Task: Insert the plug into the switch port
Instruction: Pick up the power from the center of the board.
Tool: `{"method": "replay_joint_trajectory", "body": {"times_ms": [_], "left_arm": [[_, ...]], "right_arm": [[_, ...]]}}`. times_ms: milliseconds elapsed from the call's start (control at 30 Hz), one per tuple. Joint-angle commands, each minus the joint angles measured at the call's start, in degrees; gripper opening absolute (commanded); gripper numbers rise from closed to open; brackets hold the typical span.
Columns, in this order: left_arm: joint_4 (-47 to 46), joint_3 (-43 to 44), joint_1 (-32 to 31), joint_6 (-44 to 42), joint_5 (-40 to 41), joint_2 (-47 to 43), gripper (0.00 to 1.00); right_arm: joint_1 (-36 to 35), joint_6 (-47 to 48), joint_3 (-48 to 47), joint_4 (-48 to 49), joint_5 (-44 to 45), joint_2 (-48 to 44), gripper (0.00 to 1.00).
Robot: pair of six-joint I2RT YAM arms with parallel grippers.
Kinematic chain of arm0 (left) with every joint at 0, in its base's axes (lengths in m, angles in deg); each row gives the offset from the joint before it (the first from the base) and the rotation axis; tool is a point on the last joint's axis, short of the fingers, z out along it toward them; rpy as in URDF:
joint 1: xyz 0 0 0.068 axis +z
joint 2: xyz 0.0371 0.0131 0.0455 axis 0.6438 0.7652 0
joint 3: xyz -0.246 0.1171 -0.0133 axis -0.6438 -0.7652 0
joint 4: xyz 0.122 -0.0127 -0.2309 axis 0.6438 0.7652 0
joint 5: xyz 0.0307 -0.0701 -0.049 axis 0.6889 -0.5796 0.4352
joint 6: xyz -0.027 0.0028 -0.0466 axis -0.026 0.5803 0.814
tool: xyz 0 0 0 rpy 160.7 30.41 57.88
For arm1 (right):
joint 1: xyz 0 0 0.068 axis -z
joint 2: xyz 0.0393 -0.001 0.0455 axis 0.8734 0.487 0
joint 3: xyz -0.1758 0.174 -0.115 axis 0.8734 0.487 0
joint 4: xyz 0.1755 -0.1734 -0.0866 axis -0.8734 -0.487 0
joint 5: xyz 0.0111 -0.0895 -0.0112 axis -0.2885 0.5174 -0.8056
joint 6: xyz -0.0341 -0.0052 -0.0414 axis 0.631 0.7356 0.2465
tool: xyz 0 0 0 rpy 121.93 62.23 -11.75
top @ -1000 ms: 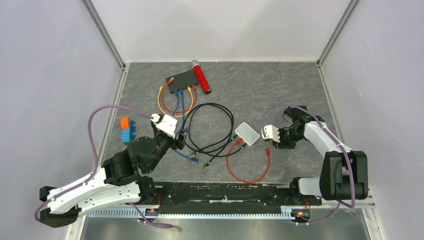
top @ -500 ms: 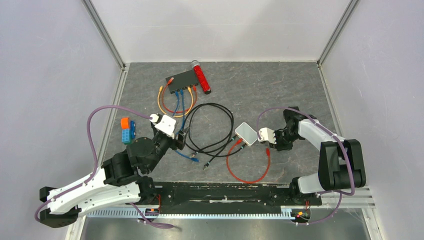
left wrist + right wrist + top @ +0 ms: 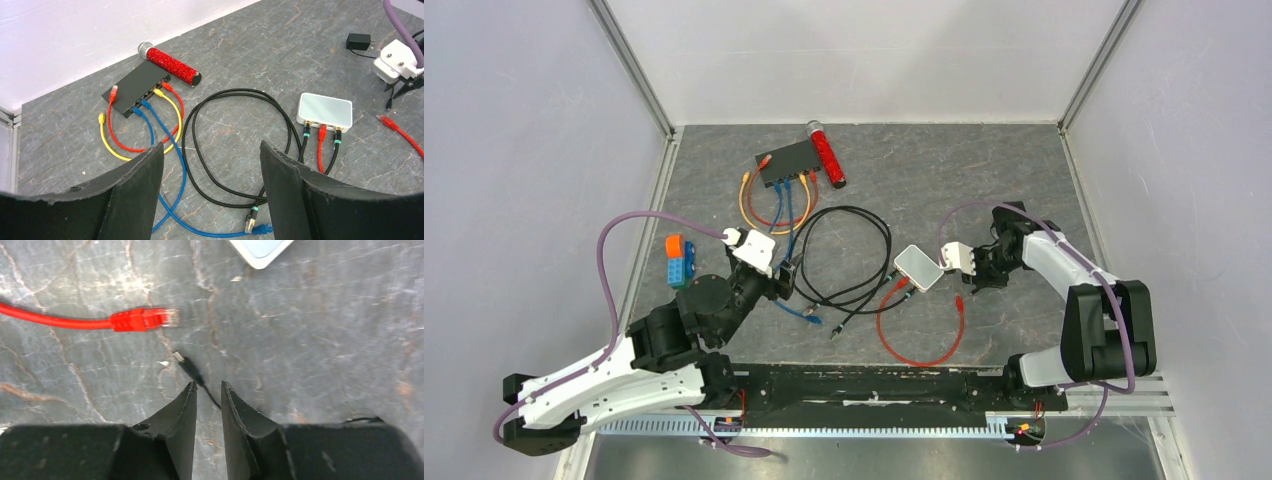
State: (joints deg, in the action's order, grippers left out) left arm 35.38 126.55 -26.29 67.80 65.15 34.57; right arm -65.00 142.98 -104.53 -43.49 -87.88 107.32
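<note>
Red plug (image 3: pixel 145 319) lay loose on the stone top (image 3: pixel 325 365), upper left in the right wrist view, just ahead of the right gripper (image 3: pixel 207 386). Its jaws stood narrowly apart and empty, likely poised to grab the thin black cable's plug. The left gripper (image 3: pixel 210 147) gaped empty, facing the switch port (image 3: pixel 151 93) at upper left.

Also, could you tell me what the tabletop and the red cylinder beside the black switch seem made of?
The tabletop looks like matte grey stone or a stone-print mat, given its pale veins. The red cylinder seems glitter-coated: its surface sparkles with tiny specks.
</note>
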Motion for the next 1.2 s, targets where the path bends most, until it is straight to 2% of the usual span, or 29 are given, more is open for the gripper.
{"method": "replay_joint_trajectory", "body": {"times_ms": [0, 133, 500, 733, 867, 1033, 1167], "left_arm": [[-2.31, -0.32, -0.3, 1.93, -0.99, -0.27, 0.75], [-2.06, -0.22, -0.28, 1.93, -0.81, -0.59, 0.75], [-2.41, -0.53, -0.25, 2.01, -1.12, -1.3, 0.75], [-2.4, -0.7, -0.3, 2.15, -1.02, -1.35, 0.75], [-2.31, -0.74, -0.25, 2.11, -0.92, -1.35, 0.75], [-2.41, -0.87, -0.3, 2.46, -1.14, -1.92, 0.75], [-2.65, -0.76, -0.26, 3.73, -0.79, -1.63, 0.75]], "right_arm": [[-0.16, 0.6, -3.83, -0.52, -2.16, -0.3, 0.26], [-0.18, 0.64, -3.15, -0.73, 0.25, 0.92, 0.26], [-1.15, -0.58, -2.06, -1.58, 0.15, 4.13, 0.26], [-1.84, -2.18, -0.41, 0.66, 4.36, 5.73, 0.25], [-1.94, -4.06, 1.92, 3.11, 6.81, 5.12, 0.18], [-2.35, -8.57, 6.82, 9.22, 8.33, 2.52, 0.0], [-3.7, -19.1, 6.8, 13.84, 6.54, 1.16, 0.0]]}}
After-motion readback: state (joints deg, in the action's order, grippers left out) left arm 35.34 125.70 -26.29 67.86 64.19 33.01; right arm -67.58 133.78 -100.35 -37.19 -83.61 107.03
